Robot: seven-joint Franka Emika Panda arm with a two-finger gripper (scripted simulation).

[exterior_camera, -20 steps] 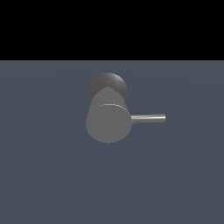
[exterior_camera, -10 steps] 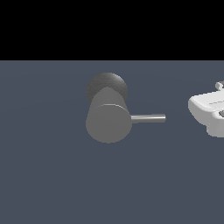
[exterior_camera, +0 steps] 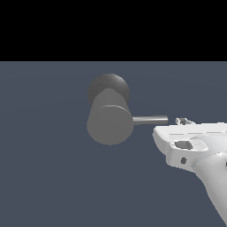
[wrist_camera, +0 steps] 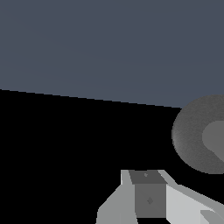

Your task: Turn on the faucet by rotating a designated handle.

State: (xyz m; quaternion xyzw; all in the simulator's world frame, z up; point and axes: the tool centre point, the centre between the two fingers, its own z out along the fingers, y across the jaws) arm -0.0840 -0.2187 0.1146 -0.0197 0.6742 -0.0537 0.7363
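The faucet (exterior_camera: 110, 125) is a thick grey cylinder with its flat round face toward the exterior view and a darker dome behind it. The handle (exterior_camera: 150, 119), a thin silvery rod, sticks out level toward the exterior view's right. My gripper (exterior_camera: 182, 121) comes in from that side; its white hand sits just below and beyond the rod's free end, a small gap away, touching nothing. The fingers look shut with nothing between them. In the wrist view the faucet's (wrist_camera: 197, 135) rounded body shows at the edge, beyond the gripper (wrist_camera: 148, 192); the handle is out of that view.
The faucet stands out from a plain blue-grey surface (exterior_camera: 48, 168) that fills the scene below a black background. The white arm (exterior_camera: 213, 177) slants in from the lower corner on the exterior view's right.
The arm, absent a second ago, has come in from the exterior view's right and moved left, close to the handle's tip. Faucet and handle have not moved.
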